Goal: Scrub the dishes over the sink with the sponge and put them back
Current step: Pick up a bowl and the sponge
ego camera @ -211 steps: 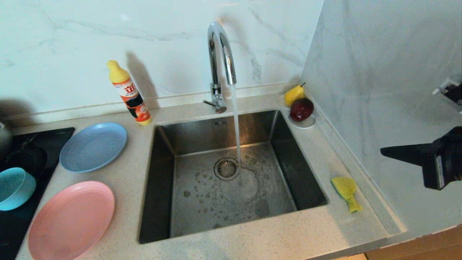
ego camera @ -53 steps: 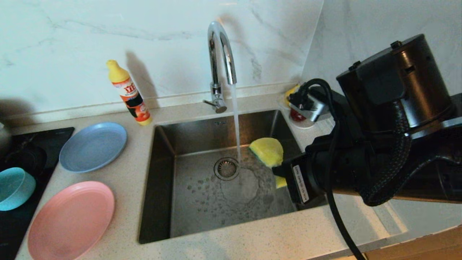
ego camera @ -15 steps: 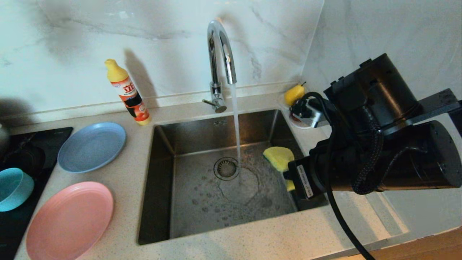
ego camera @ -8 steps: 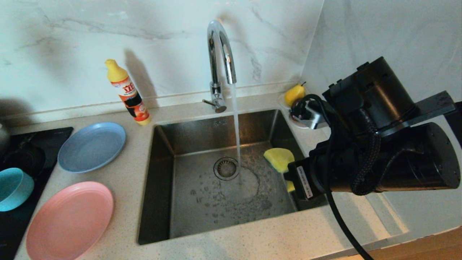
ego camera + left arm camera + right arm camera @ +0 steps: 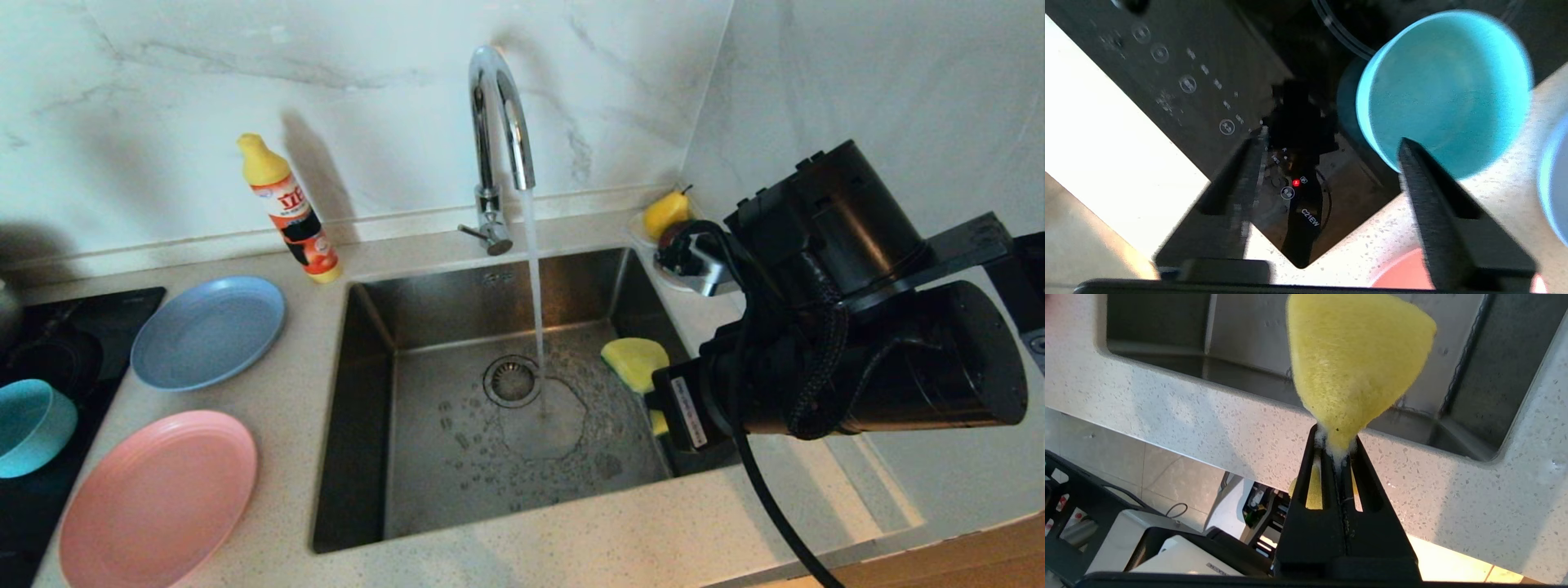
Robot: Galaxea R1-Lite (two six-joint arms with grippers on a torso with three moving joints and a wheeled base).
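Note:
My right gripper (image 5: 655,394) is shut on the yellow sponge (image 5: 635,361), holding it over the right side of the sink (image 5: 457,482), beside the stream from the chrome tap (image 5: 498,122). The right wrist view shows that gripper (image 5: 1336,435) pinching the sponge (image 5: 1355,363) at its narrow end. On the counter to the left lie the pink plate (image 5: 159,498) and the blue plate (image 5: 208,331). The teal bowl (image 5: 28,425) stands on the hob. My left gripper (image 5: 1331,139) is open and empty above the hob's corner, next to the bowl (image 5: 1445,90) and the pink plate (image 5: 1404,273).
Water (image 5: 532,278) runs onto the sink floor beside the drain (image 5: 512,380). A detergent bottle (image 5: 290,212) stands behind the blue plate. A pear (image 5: 665,214) sits on a white saucer (image 5: 684,282) at the back right. The black hob (image 5: 73,327) fills the left edge. A marble wall closes the right.
The sponge, which lay on the counter right of the sink, now hangs over the basin in my right gripper. Over the last second that arm has barely shifted.

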